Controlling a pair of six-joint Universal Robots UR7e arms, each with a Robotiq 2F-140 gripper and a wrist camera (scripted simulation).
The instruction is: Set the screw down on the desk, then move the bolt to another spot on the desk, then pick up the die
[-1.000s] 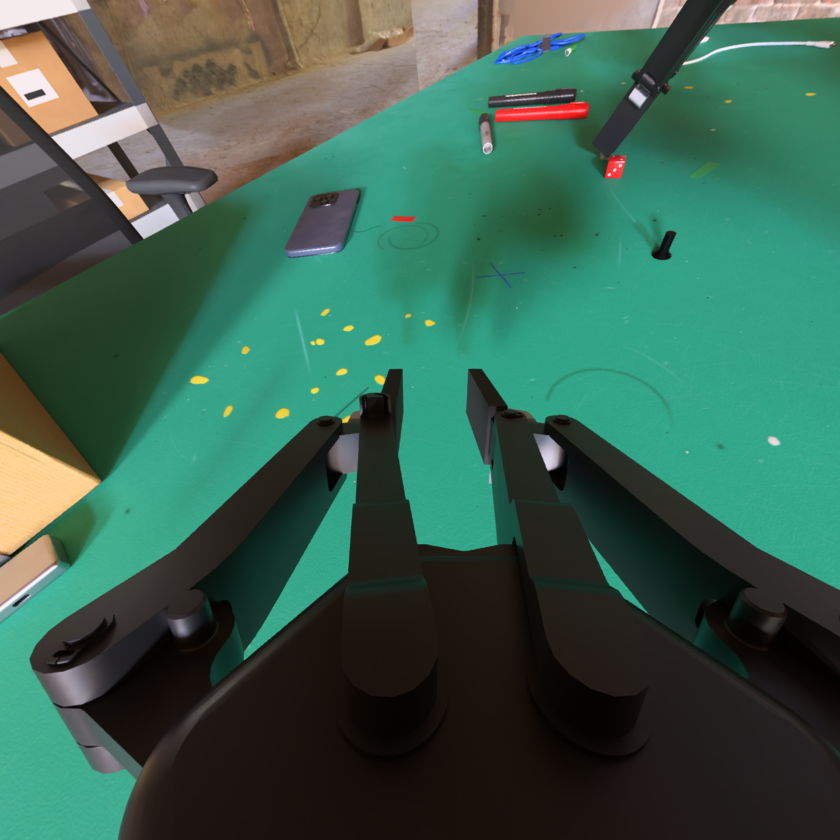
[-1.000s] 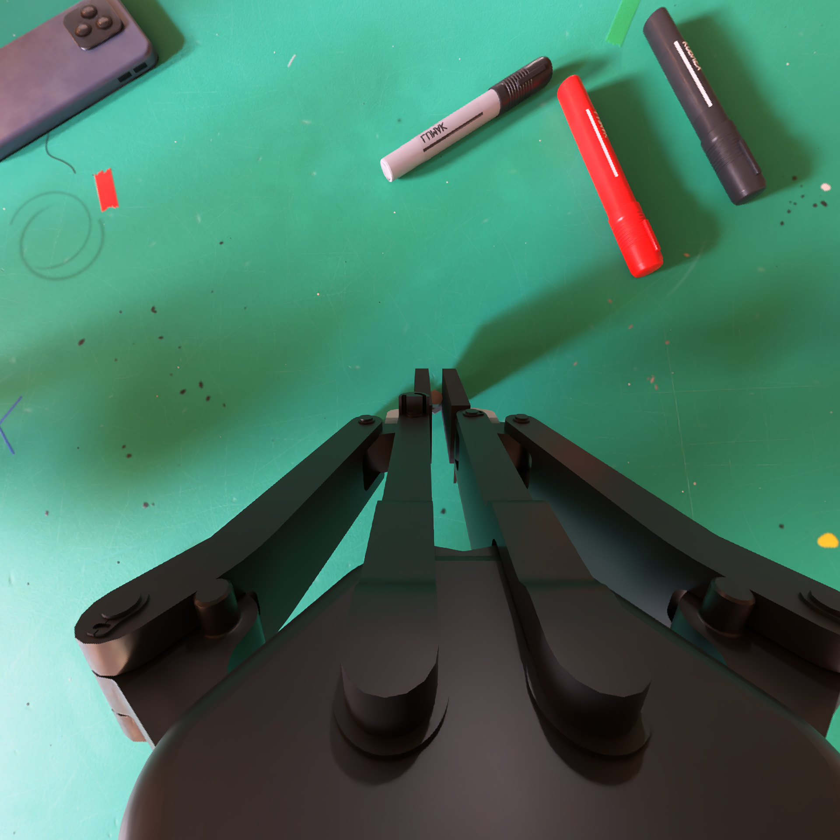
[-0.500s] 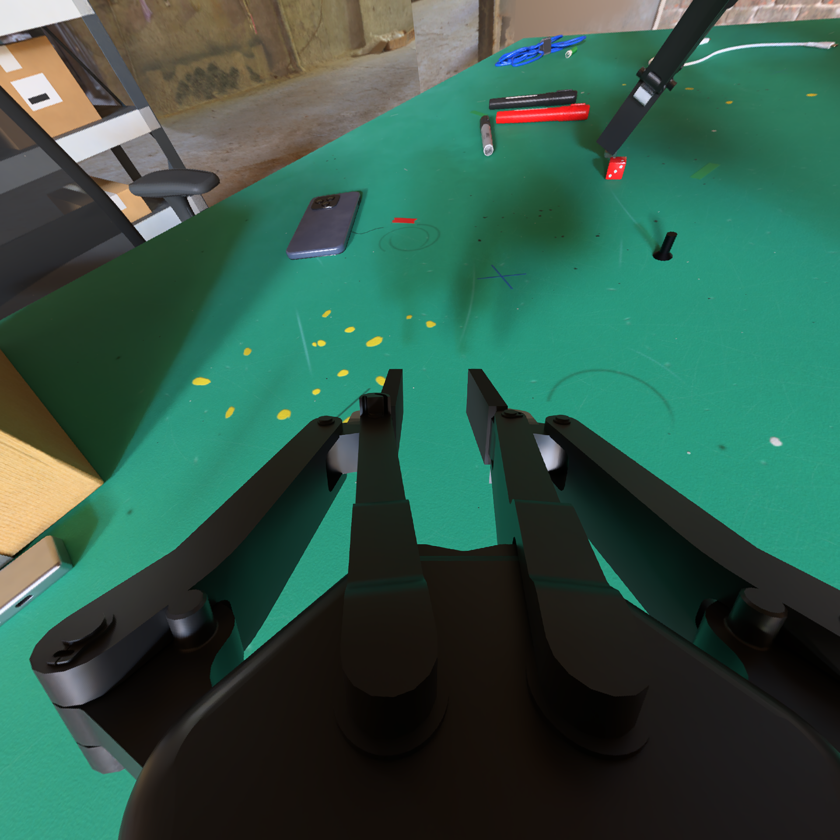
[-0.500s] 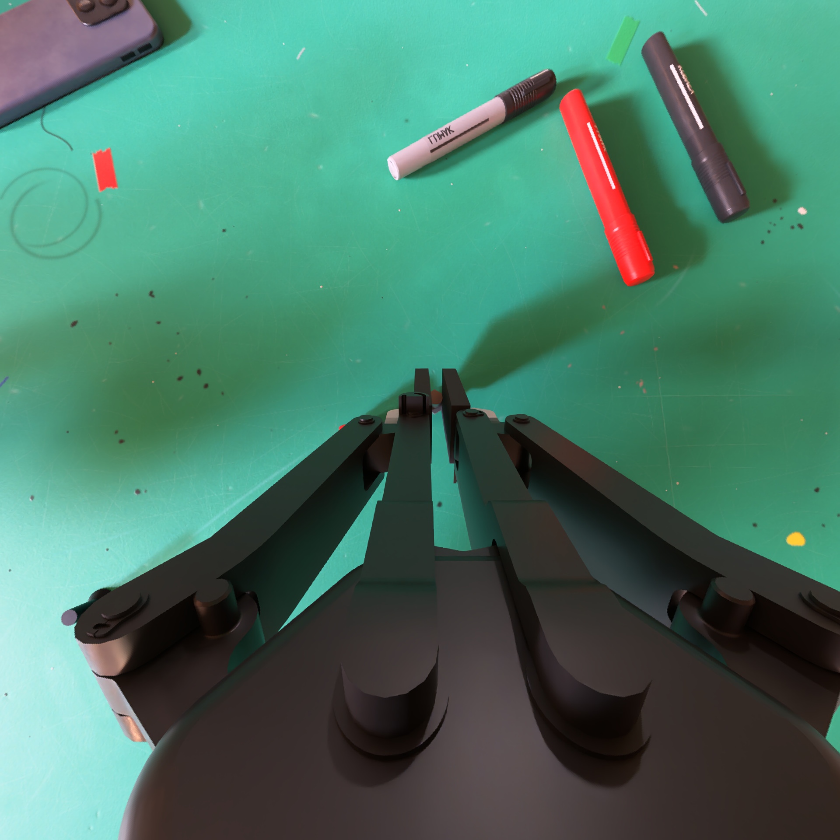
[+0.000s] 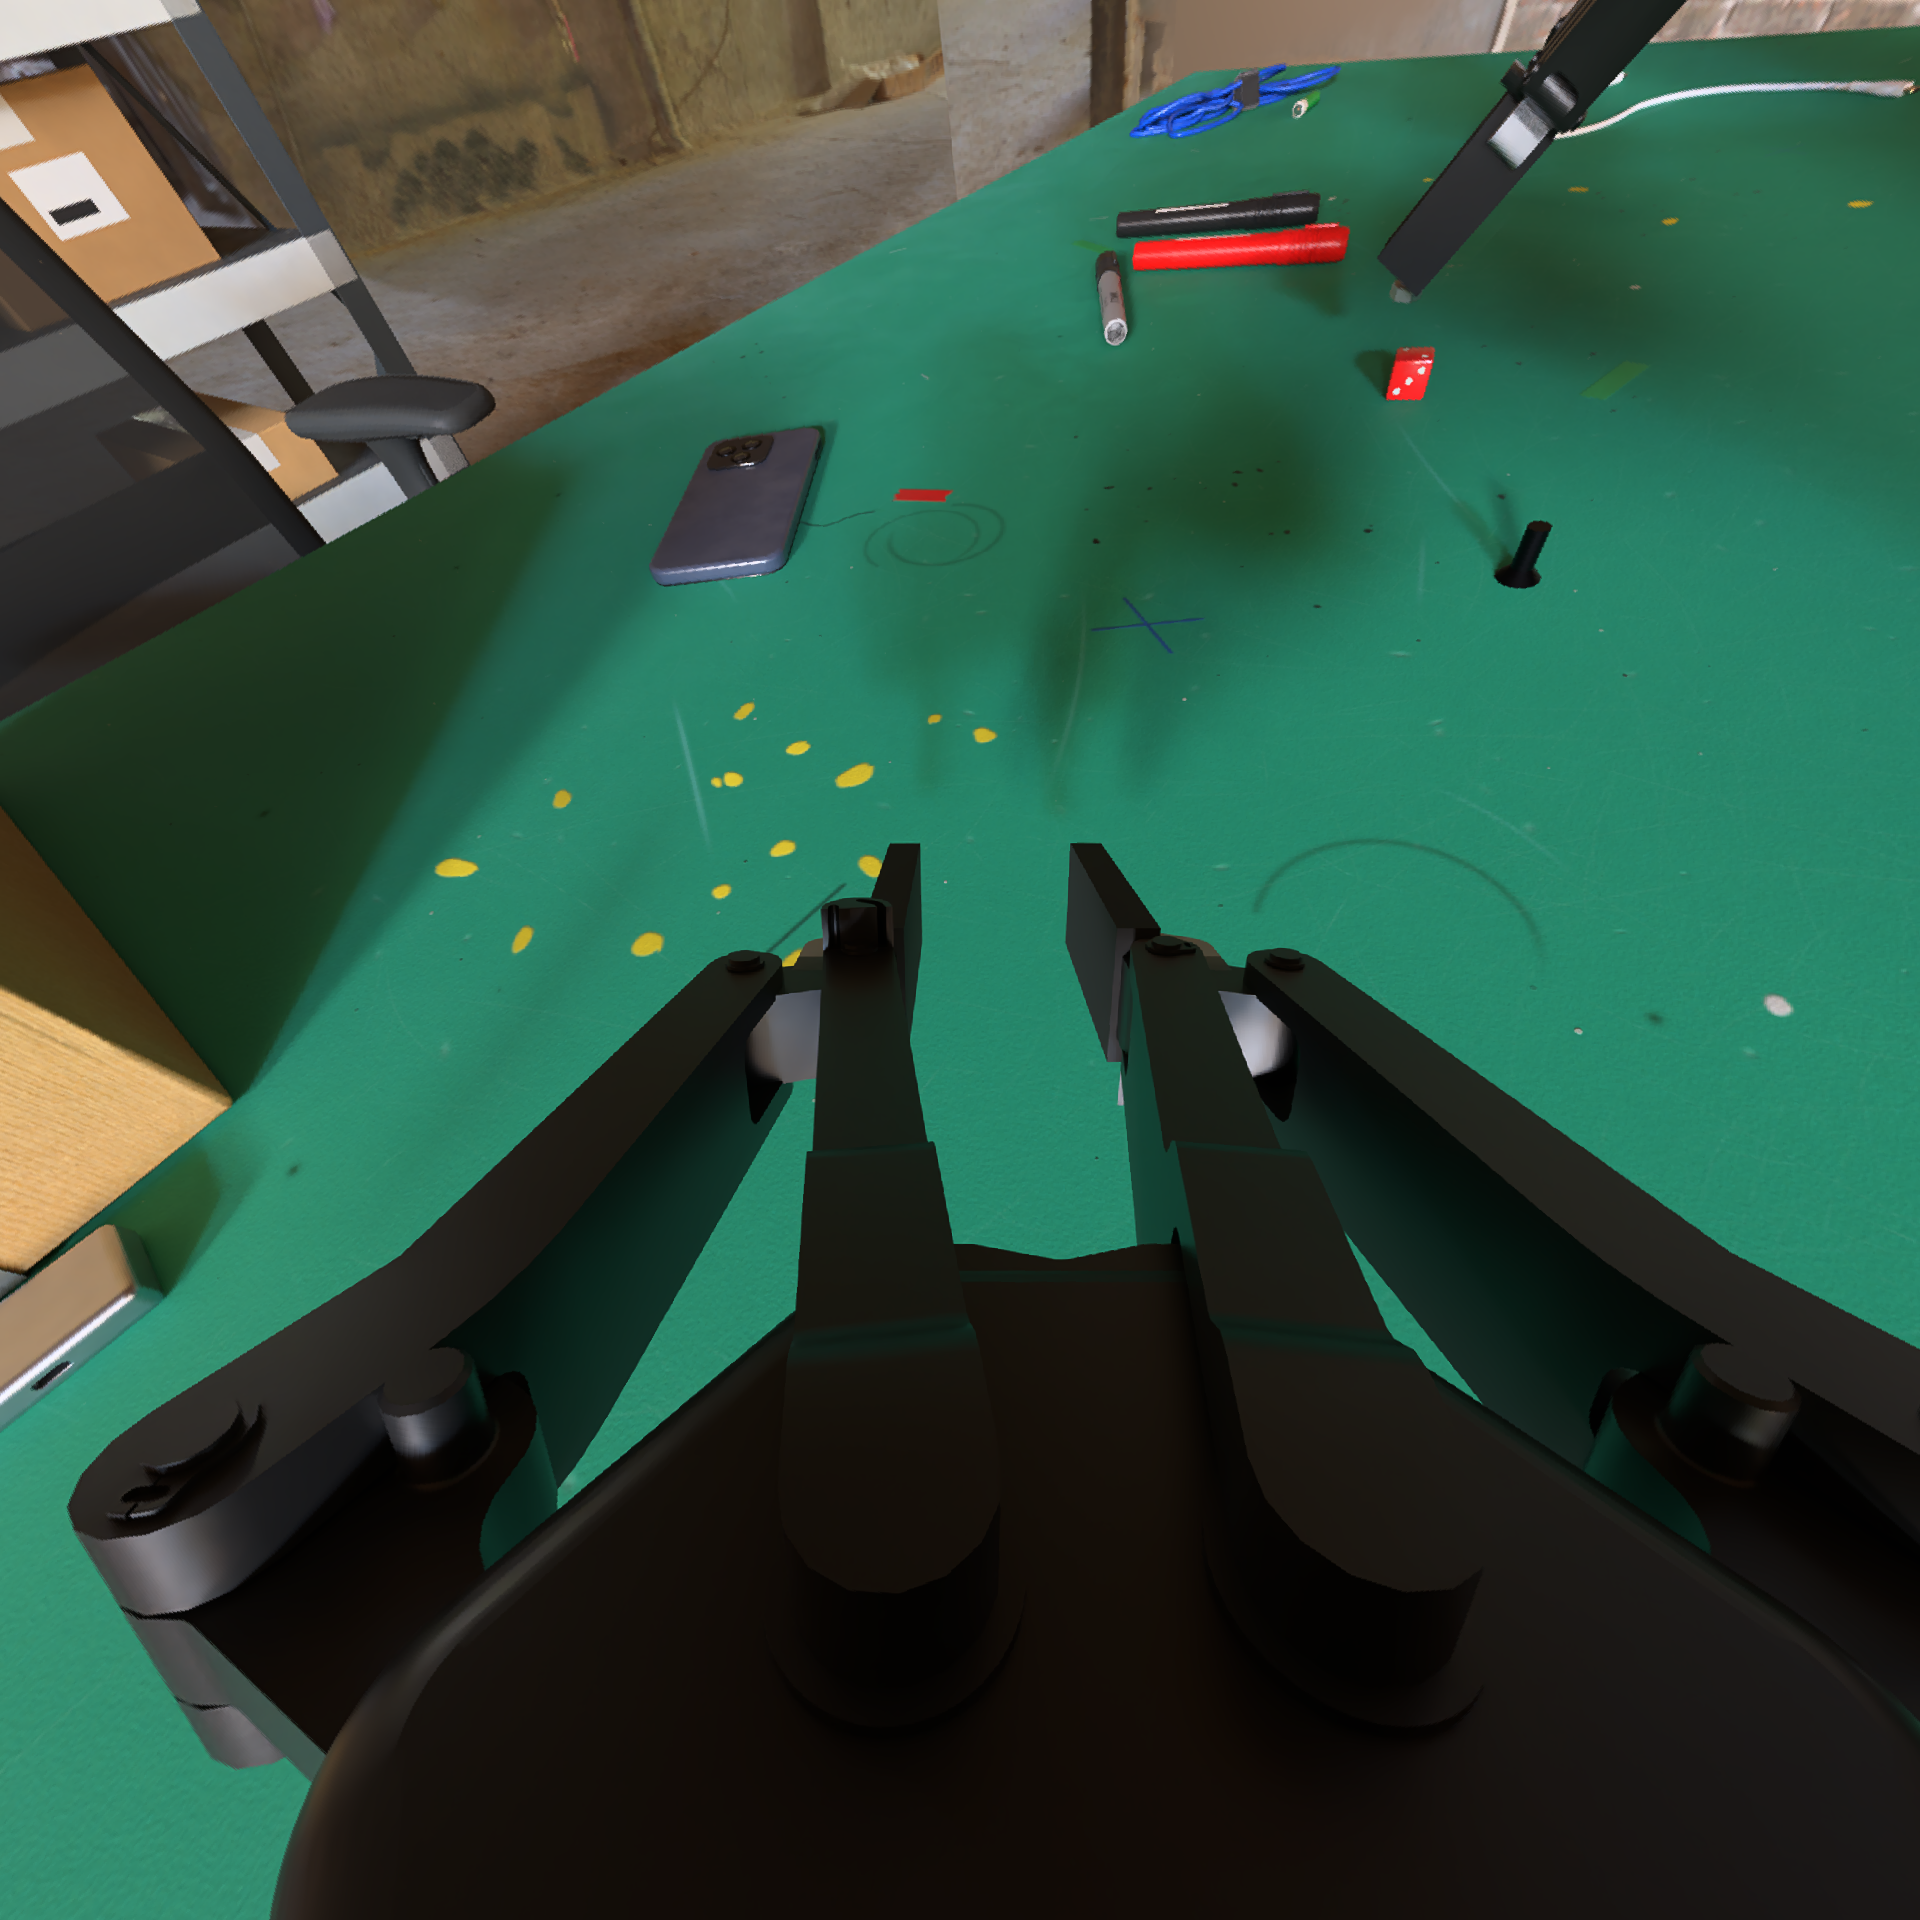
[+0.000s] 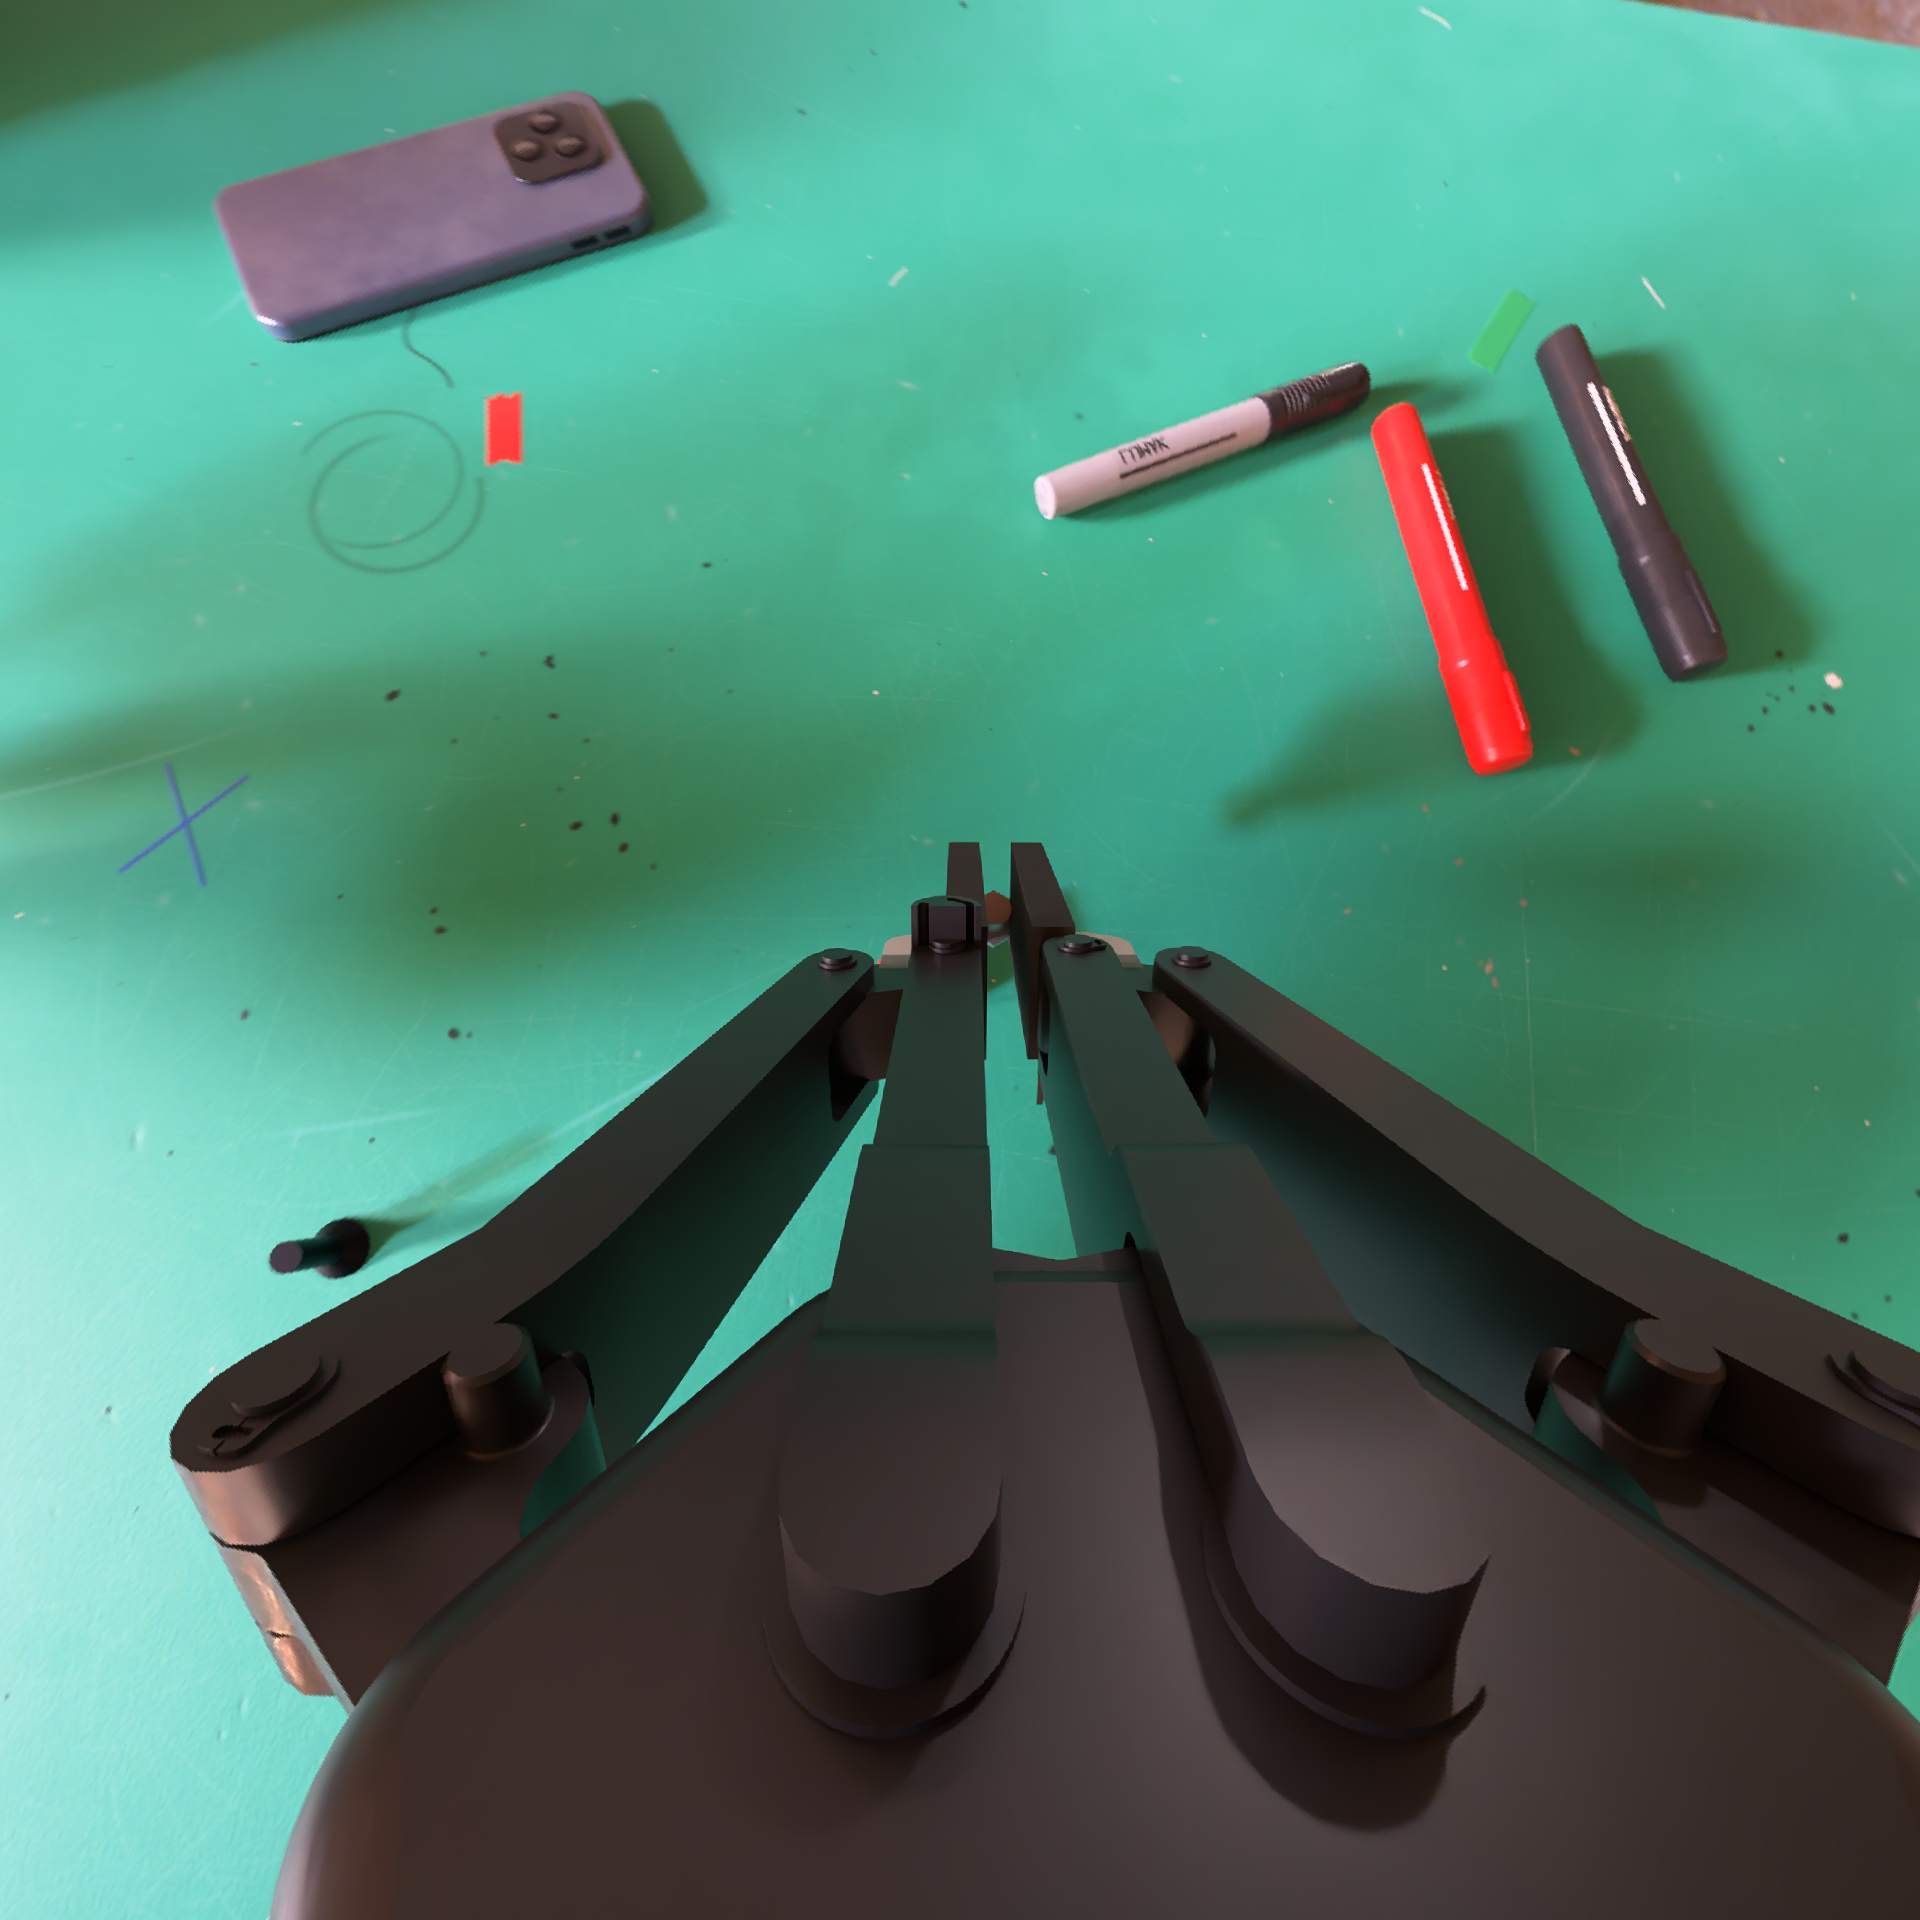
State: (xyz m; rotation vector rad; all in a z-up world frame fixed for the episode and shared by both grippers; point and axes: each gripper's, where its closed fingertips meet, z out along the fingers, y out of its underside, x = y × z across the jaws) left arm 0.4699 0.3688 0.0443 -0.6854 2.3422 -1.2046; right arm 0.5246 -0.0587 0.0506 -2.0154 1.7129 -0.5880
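Above the green desk point(image 5: 1558, 935), the left gripper point(image 5: 994, 868) hangs with its fingers parted and nothing between them, a clear strip of desk showing in the gap. The right gripper point(image 6: 996, 868) has its fingers drawn almost together, a small brownish and pale object pinched in the narrow slit; in the left wrist view that gripper point(image 5: 1401, 291) hangs clear of the desk with a small grey tip poking out below its fingertips, most likely the screw point(image 6: 997, 910), though it is too small to be sure. The red die point(image 5: 1409, 373) sits on the desk below and just beside those fingertips, apart from them, white pips showing on two faces. The black bolt point(image 5: 1523, 554) stands on its head well apart from the die, shank tilted upward; from the right wrist it point(image 6: 317, 1250) appears at the lower left. A grey phone point(image 6: 431, 213) lies face down, and three markers, white point(image 6: 1195, 442), red point(image 6: 1451, 587) and dark grey point(image 6: 1628, 499), rest near one another.
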